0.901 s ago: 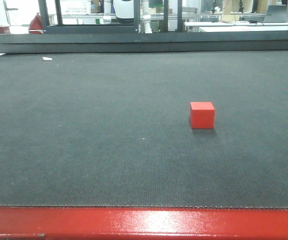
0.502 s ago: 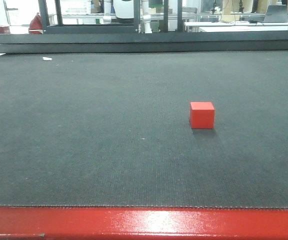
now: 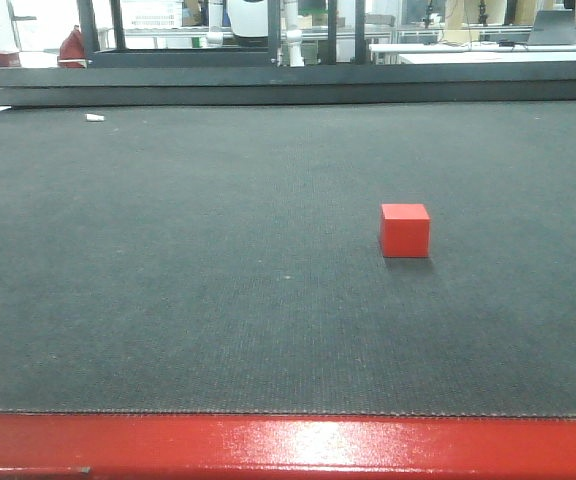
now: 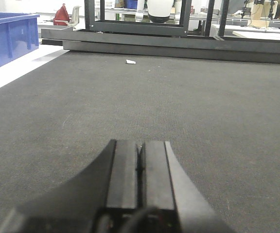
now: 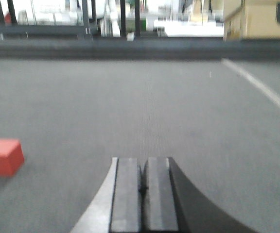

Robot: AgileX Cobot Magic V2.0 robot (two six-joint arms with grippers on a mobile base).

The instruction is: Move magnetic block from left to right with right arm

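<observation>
**Block** (image 3: 405, 230): red cube, alone on the dark mat (image 3: 168, 260), right of centre in the front view. It lies at the lower left of the right wrist view, well apart from either gripper.
**Right gripper** (image 5: 143, 167): pads pressed together, empty.
**Left gripper** (image 4: 140, 153): pads pressed together, empty.
**Progress:** no grasp in hand. Whether the block awaits pickup or already sits at its goal cannot be judged.
**Obscured:** both arms absent from the front view; right wrist view blurred; block outside the left wrist view.
</observation>
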